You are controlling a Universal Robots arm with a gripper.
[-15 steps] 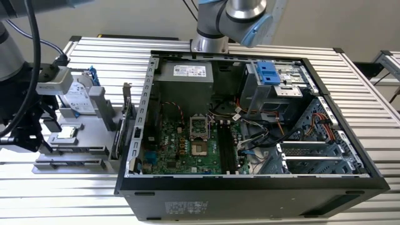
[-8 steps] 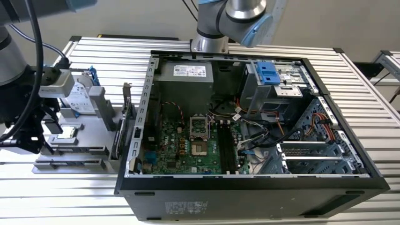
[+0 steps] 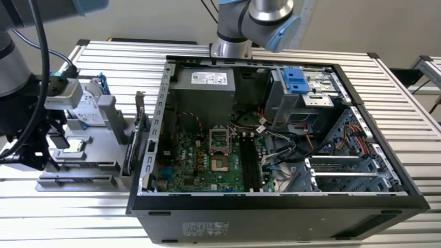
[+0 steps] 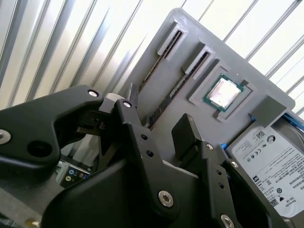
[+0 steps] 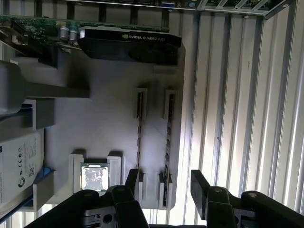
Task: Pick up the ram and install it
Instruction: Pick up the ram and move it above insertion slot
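Two ram sticks stand on edge in slots of a grey holder tray [image 5: 104,118]. One ram stick [image 5: 139,128] sits nearer the tray's middle. The other ram stick [image 5: 168,142] runs along the tray's outer edge. My gripper [image 5: 165,178] hovers open above the tray, its black fingers [image 5: 198,183] either side of the outer stick's end without touching it. In the second wrist view the gripper [image 4: 156,111] is over the same sticks [image 4: 175,90]. In the exterior view the gripper [image 3: 48,157] hangs over the tray at the left of the open computer case [image 3: 276,201].
The tray also holds a processor chip [image 5: 95,176], a hard drive [image 4: 273,161] and an upright graphics card [image 5: 128,45]. Inside the case the motherboard [image 3: 200,160] lies flat with long memory slots [image 3: 248,163], cables and drive cages around it. A ribbed metal table [image 3: 386,93] lies underneath.
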